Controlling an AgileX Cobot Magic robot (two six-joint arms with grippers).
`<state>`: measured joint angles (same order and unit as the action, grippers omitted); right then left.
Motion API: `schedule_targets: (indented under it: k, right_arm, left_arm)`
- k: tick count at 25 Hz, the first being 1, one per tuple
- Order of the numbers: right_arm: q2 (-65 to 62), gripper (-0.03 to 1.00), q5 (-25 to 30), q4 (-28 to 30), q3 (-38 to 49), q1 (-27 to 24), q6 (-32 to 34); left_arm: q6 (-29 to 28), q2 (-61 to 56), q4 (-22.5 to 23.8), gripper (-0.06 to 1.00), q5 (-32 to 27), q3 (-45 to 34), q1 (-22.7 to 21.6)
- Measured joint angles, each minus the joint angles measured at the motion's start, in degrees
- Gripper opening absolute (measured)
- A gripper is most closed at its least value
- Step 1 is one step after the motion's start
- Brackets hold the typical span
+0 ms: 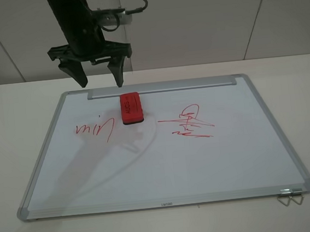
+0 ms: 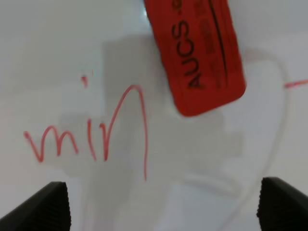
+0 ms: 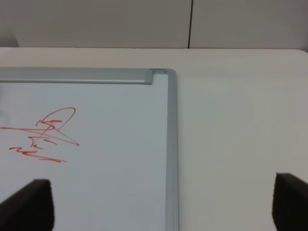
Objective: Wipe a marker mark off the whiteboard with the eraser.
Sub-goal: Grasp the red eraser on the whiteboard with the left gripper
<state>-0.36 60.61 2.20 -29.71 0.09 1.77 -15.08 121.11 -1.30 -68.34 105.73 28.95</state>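
The whiteboard [image 1: 49, 153] lies flat on the table, its tray strip [image 1: 160, 87] along the far edge. The red eraser [image 1: 131, 108] rests on the board just below that strip, lettering "AUCS" up [image 2: 197, 53]. The thin red "min" marker mark [image 1: 94, 128] sits just to the eraser's left [image 2: 91, 130]. My left gripper [image 1: 99, 75] hangs open above the board's far edge, up and left of the eraser, holding nothing; its dark fingertips [image 2: 43, 207] frame the mark from above. My right gripper [image 3: 159, 207] is open and empty on the near side of the board, facing its right frame [image 3: 172, 144].
A denser red scribble [image 1: 191, 122] crossed by horizontal strokes lies right of the eraser, also in the right wrist view [image 3: 45, 134]. A metal clip [image 1: 291, 196] sits at the board's near right corner. White table [image 1: 300, 85] surrounds the board; a wall stands behind.
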Motion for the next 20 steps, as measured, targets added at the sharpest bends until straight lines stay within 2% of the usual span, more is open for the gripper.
schedule_targets:
  k: [5, 12, 20]
  right_arm:
    - [0.0, 0.83, 0.0, 0.0, 0.0, 0.0, 0.0]
    - [0.0, 0.83, 0.0, 0.0, 0.0, 0.0, 0.0]
    - [0.0, 0.83, 0.0, 0.1, 0.0, 0.0, 0.0]
  left_arm:
    - [-3.6, 7.3, 0.3, 0.77, 0.0, 7.9, 2.6]
    - [-7.3, 8.7, 2.3, 0.77, 0.0, 8.4, 2.9]
    - [-10.3, 10.4, 2.5, 0.77, 1.2, 7.5, 2.4]
